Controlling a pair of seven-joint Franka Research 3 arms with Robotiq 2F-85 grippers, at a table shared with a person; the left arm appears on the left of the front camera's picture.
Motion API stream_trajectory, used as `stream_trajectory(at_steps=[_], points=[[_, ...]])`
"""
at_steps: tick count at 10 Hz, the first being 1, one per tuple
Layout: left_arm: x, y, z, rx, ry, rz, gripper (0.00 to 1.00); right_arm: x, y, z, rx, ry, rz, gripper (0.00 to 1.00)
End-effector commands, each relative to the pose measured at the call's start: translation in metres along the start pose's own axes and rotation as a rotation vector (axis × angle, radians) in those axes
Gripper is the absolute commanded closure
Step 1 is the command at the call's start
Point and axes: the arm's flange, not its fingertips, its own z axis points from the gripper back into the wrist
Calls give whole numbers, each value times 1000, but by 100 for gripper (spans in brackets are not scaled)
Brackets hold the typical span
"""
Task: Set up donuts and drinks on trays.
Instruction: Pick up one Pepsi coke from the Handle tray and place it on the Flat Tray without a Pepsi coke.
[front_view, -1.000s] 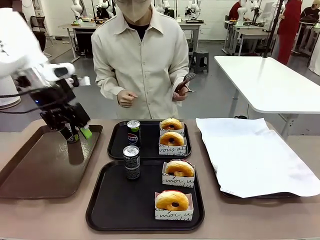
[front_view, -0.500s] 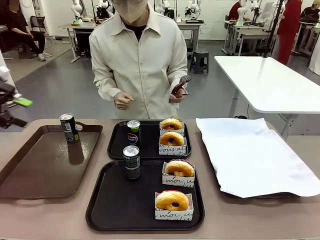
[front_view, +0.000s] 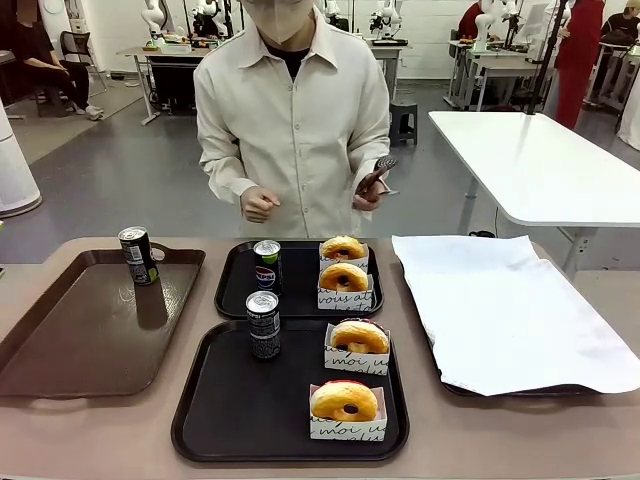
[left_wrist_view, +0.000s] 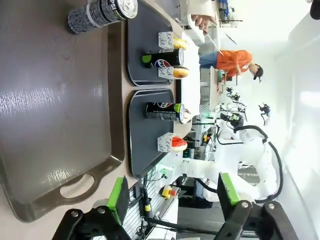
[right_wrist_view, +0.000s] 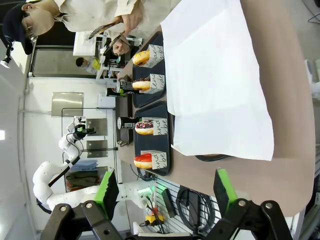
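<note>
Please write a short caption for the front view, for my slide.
Two black trays each hold two sleeved donuts and a soda can; a third can stands on the brown tray.

The right gripper (right_wrist_view: 166, 192) hangs with its jaws wide apart, nothing between its green pads (right_wrist_view: 221, 189), above the table edge (right_wrist_view: 260, 175). Ahead lies the white paper (right_wrist_view: 220, 80) on its tray. Beside it sit two black trays (right_wrist_view: 165, 150), each with two sleeved donuts (right_wrist_view: 144, 126) and a can (right_wrist_view: 125, 122). A person (right_wrist_view: 100, 15) stands at the far side.
</note>
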Motion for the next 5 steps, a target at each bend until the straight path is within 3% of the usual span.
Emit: stream_trajectory(at_steps=[1, 5], points=[[-2, -6, 5, -12, 37, -5, 8, 3, 1, 0, 25, -13, 3, 0], [0, 0, 0, 0, 0, 0, 8, 3, 1, 0, 25, -13, 3, 0]])
